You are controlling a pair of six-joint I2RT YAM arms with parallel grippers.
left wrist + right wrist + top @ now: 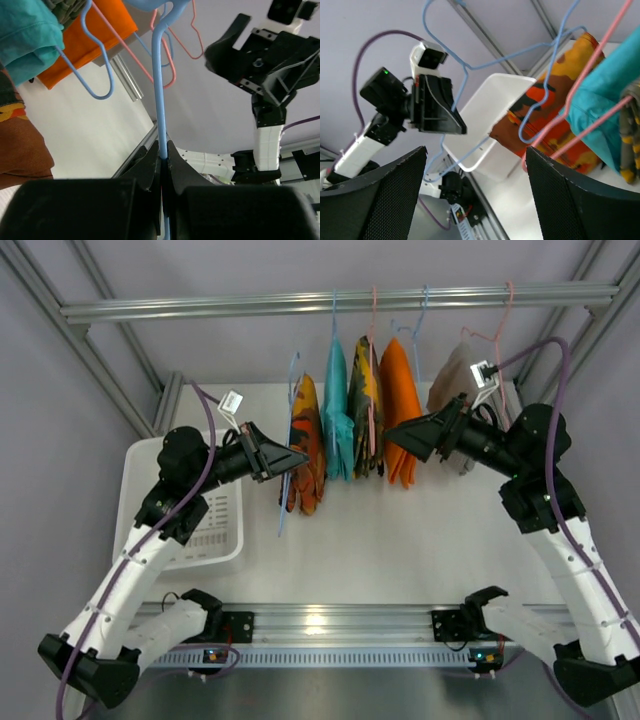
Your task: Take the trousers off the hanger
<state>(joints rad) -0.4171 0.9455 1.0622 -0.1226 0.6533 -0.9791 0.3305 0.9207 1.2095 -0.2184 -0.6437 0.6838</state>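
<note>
- The patterned trousers hang leftmost in the row of garments under the rail, with the teal trousers just beside them on the right.
- Both look like soft, light, folded cloth. We expect them to sag and slide, not lift as one piece.
- Best hold, as we judge it, is a pinch on the lower hanging fold, then a pull down and off the bar. A grip on the cloth edge alone may slip.
- The left gripper has its jaws pressed together on the wire of the blue hanger, which seems to carry the patterned pair. We cannot tell whether its hook sits on the rail.
- The right gripper has its fingers spread wide with nothing between them. In the top view it hovers at the orange garment, apart from the patterned trousers.
- A white basket sits under the left arm.
</note>
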